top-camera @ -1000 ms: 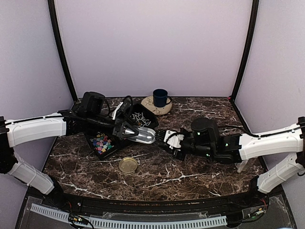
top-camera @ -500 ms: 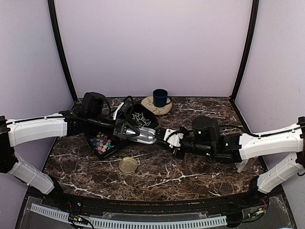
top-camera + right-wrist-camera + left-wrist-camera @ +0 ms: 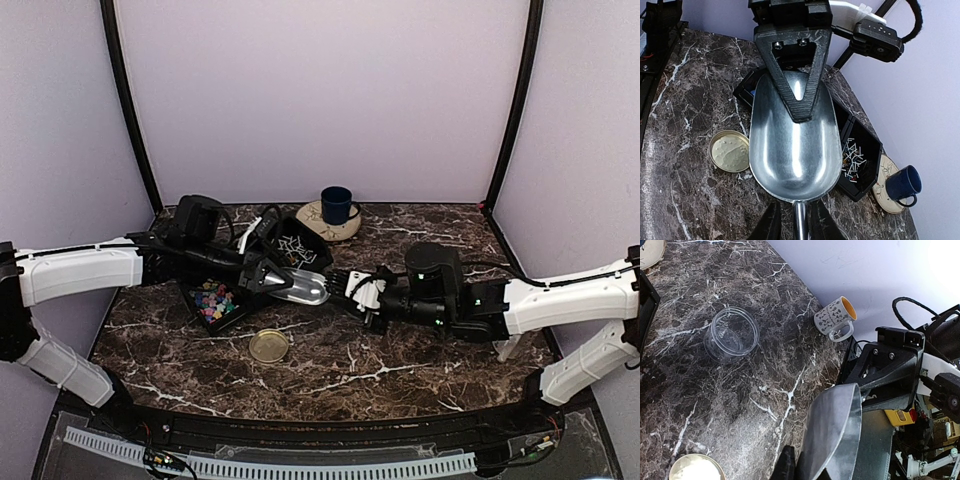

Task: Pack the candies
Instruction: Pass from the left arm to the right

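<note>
From above, two arms meet over the middle of the marble table (image 3: 400,230). The left gripper (image 3: 272,278) is pinched on the bowl of the one metal scoop (image 3: 305,288), just right of the one black three-part tray (image 3: 188,292). The right gripper (image 3: 345,283) is at the scoop's handle end. The candies lie in the tray: a heap of multicoloured sweets (image 3: 212,300) in the near compartment and pale sticks (image 3: 296,248) in the far one. They are too many and too small to count. The middle compartment is hidden under the left arm. One gold lid (image 3: 269,345) lies flat on the table in front of the tray. One blue mug (image 3: 336,205) stands on one round cream coaster (image 3: 310,218) at the back.

In the left wrist view the scoop's outer side fills the lower middle, with the right arm's black wrist behind it. One small clear round jar (image 3: 731,335) sits on the marble. One patterned mug (image 3: 836,317) with a yellow inside sits beyond it near the wall, so there are two mugs in all.

In the right wrist view one black finger of the left gripper lies pressed inside the scoop's bowl. The right gripper's two fingers (image 3: 771,224) stand a little apart on either side of the thin handle, with a slim gap showing beside it. The lid lies left of the scoop and the stick compartment right of it.
</note>
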